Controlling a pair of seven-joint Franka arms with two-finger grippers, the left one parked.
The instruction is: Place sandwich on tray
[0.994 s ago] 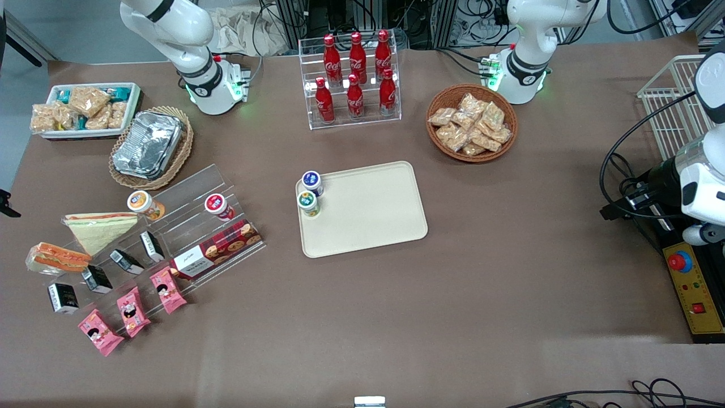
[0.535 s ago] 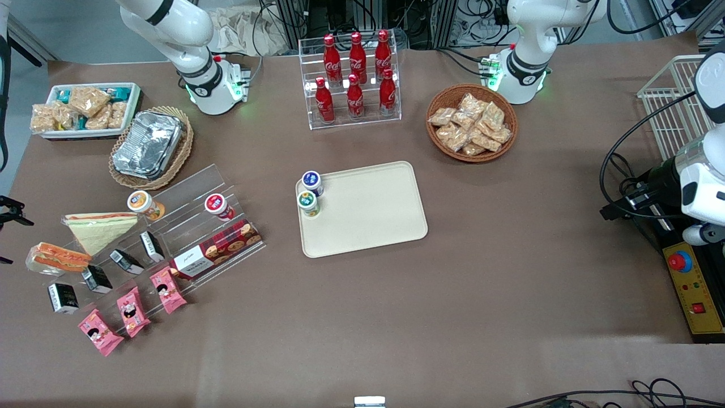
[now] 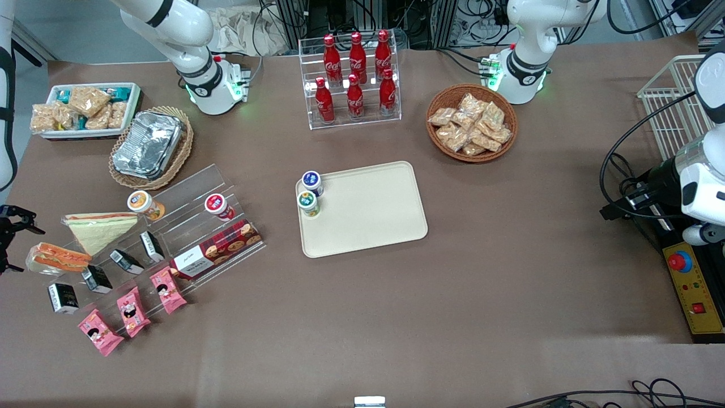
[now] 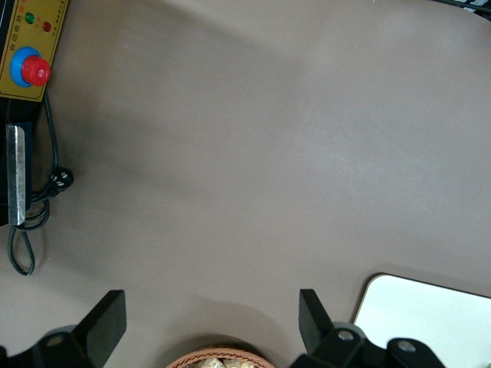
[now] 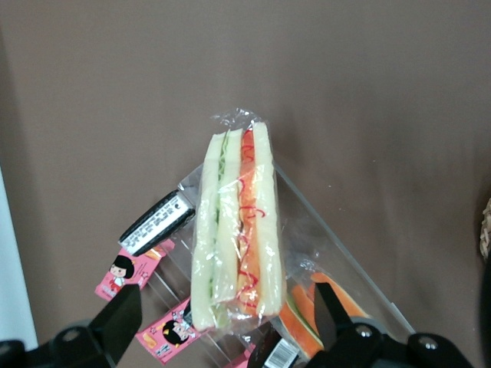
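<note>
Well, from the front the tray (image 3: 368, 212) lies flat on the brown table (image 3: 396, 317). Two small cups stand on the tray at its rim, one with a blue lid (image 3: 311, 180) and one with a green lid (image 3: 307, 200). The rest of the tray is bare. The sandwich (image 3: 56, 256) is well apart from the tray, toward the working arm's end of the table. It lies on the end of a clear plastic rack (image 3: 187, 226), with its orange filling showing. A pale flat triangle sandwich (image 3: 99, 228) lies just beside it, a bit closer to the tray. The gripper (image 3: 11, 241) is even farther from the tray than the sandwich, at the table's edge. It does not touch the sandwich. From the left wrist camera, one rounded corner of the tray (image 4: 430, 322) shows on the brown table, near the rim of a wicker basket (image 4: 215, 356). From the right wrist camera, the gripper (image 5: 222, 318) has its two fingers spread wide and holds nothing. The sandwich (image 5: 238, 230) lies below it in its clear wrap, showing white bread with green and red filling. Pink snack packets (image 5: 119, 276) and a small black box (image 5: 157, 222) lie beside the sandwich.
</note>
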